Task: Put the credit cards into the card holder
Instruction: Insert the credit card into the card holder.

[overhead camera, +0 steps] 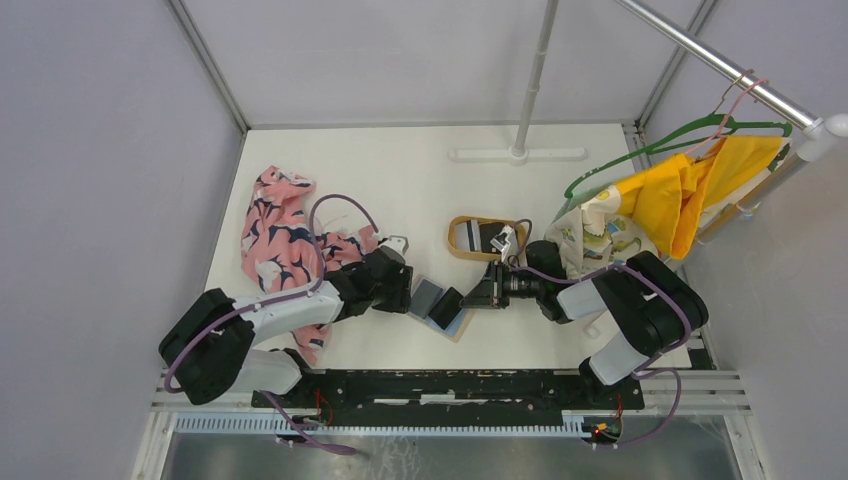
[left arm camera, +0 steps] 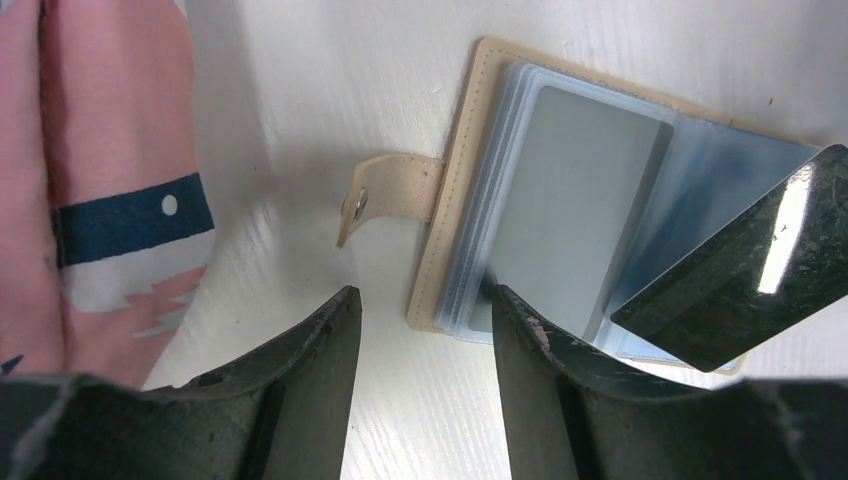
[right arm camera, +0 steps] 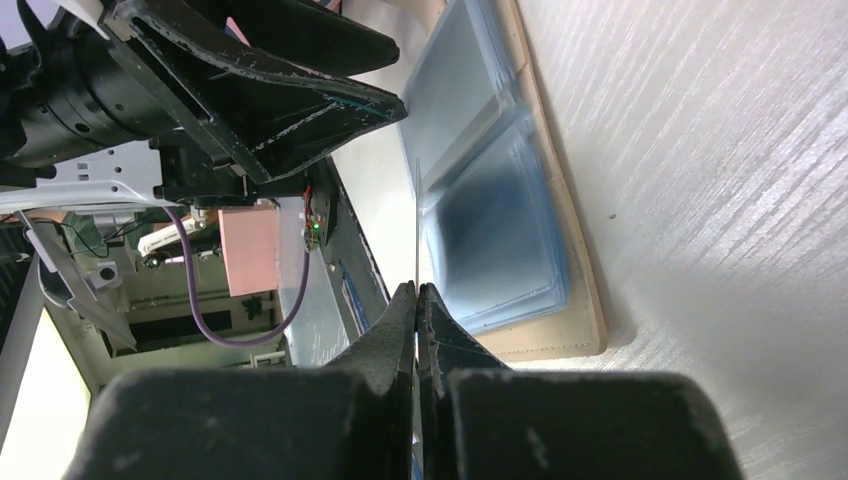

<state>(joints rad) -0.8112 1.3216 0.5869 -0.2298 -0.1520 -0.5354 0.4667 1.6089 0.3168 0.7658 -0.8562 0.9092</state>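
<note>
Now, card holder [left arm camera: 700,160]: lies open and flat on the white table [overhead camera: 420,170] between the two grippers, grey-blue sleeves up, tan tab [left arm camera: 395,195] toward the left arm.
Left gripper [left arm camera: 425,340]: fingers spread with nothing between them, just over the holder's tab-side edge.
Right gripper [right arm camera: 415,295]: pressed together on a dark credit card [left arm camera: 740,270], which tilts over the sleeves.
Pale credit card [left arm camera: 585,200]: sits inside a sleeve.
Tray [overhead camera: 450,238]: behind the holder, with small dark and pale flat pieces inside.
Pink cloth [overhead camera: 280,240]: beside the left arm.
</note>
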